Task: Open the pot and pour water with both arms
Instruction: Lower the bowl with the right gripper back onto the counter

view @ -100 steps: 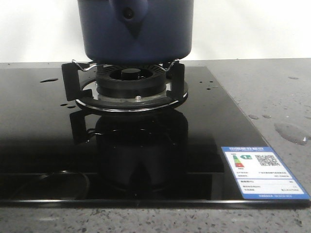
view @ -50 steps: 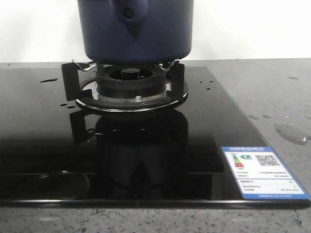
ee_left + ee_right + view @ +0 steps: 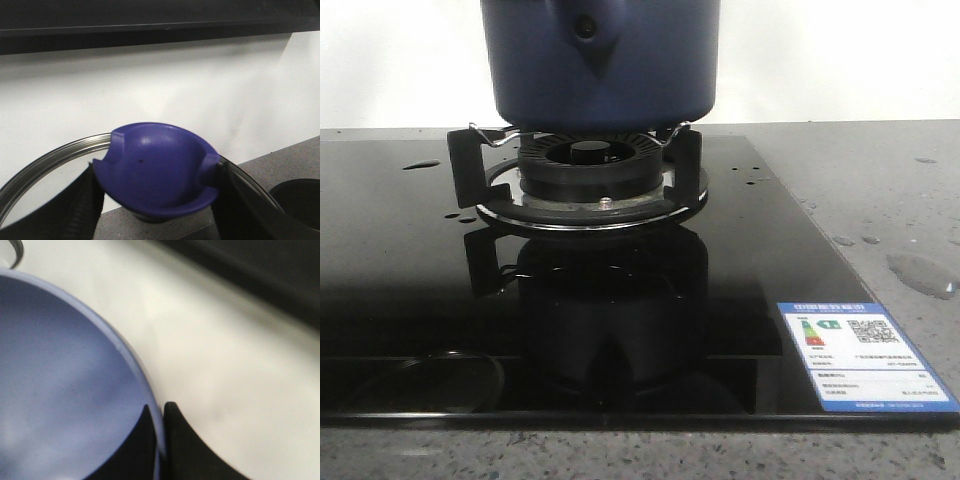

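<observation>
Two hands at work, yet neither visible from the front. Nearest in the front view: speckled grey table [image 3: 620, 455], then black glass hob [image 3: 410, 290] with a blue-edged energy label [image 3: 865, 365] at its near right corner, bearing coloured bars and a QR code, print too small to read. Water [image 3: 920, 272] as a glossy puddle on the table right of the hob, with smaller drops nearby and on the glass at far left. Further back, round black burner [image 3: 590, 170] inside a pan support [image 3: 465, 165] with wire arms. Directly above, the pot [image 3: 600, 60]: dark navy, matte straight sides, stubby socket with a round hole facing forward, top cut off by the frame; whether resting on the wires or just clear of them, cannot tell. White wall [image 3: 840, 60] behind.

Only in the left wrist view: left hand [image 3: 157, 200] clamped on the blue knob [image 3: 155, 170] of a metal-rimmed lid [image 3: 50, 155], one finger each side.

Only in the right wrist view, blurred: right hand [image 3: 160, 440] pinched narrow across the rim of a light blue bowl, one finger inside, one outside.
</observation>
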Motion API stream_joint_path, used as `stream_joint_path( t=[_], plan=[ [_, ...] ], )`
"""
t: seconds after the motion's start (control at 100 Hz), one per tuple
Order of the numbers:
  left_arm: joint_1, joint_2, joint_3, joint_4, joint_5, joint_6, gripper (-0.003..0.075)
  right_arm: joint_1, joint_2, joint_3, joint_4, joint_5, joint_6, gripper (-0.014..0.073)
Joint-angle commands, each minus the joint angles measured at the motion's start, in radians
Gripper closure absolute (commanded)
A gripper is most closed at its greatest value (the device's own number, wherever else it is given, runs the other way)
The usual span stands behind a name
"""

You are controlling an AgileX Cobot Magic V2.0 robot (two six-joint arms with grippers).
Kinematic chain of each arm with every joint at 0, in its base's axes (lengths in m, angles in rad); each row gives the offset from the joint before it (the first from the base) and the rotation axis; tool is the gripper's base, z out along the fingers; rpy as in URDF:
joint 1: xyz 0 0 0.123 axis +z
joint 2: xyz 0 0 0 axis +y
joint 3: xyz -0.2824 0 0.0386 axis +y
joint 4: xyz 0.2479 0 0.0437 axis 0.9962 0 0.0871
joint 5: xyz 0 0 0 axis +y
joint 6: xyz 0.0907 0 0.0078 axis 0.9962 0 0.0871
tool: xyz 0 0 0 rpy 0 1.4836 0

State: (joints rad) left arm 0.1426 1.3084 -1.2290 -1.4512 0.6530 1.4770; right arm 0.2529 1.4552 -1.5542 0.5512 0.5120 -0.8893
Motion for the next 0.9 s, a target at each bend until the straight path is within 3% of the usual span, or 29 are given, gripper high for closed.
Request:
stream_joint_path(
  t=[0.0, 0.17, 0.27, 0.53, 0.89],
  plan=[
    [0.002, -0.039, -0.036, -0.072, -0.009, -0.008, 0.0372, -0.065, -0.047, -0.071, -0.043, 0.051, 0.143, 0.0640],
    [0.002, -0.039, -0.036, -0.072, -0.007, -0.008, 0.0372, -0.175, -0.035, -0.134, -0.302, 0.297, 0.501, 0.0640],
    [0.002, -0.039, -0.036, -0.072, -0.007, -0.008, 0.0372, -0.225, -0.019, -0.139, -0.390, 0.458, 0.608, 0.0640],
    [0.002, -0.039, -0.036, -0.072, -0.007, -0.008, 0.0372, -0.352, 0.033, -0.128, -0.388, 0.682, 0.681, 0.0640],
    [0.002, -0.039, -0.036, -0.072, 0.012, -0.008, 0.0372, -0.430, 0.033, 0.111, -0.374, 0.573, 0.681, 0.0640]
  ],
)
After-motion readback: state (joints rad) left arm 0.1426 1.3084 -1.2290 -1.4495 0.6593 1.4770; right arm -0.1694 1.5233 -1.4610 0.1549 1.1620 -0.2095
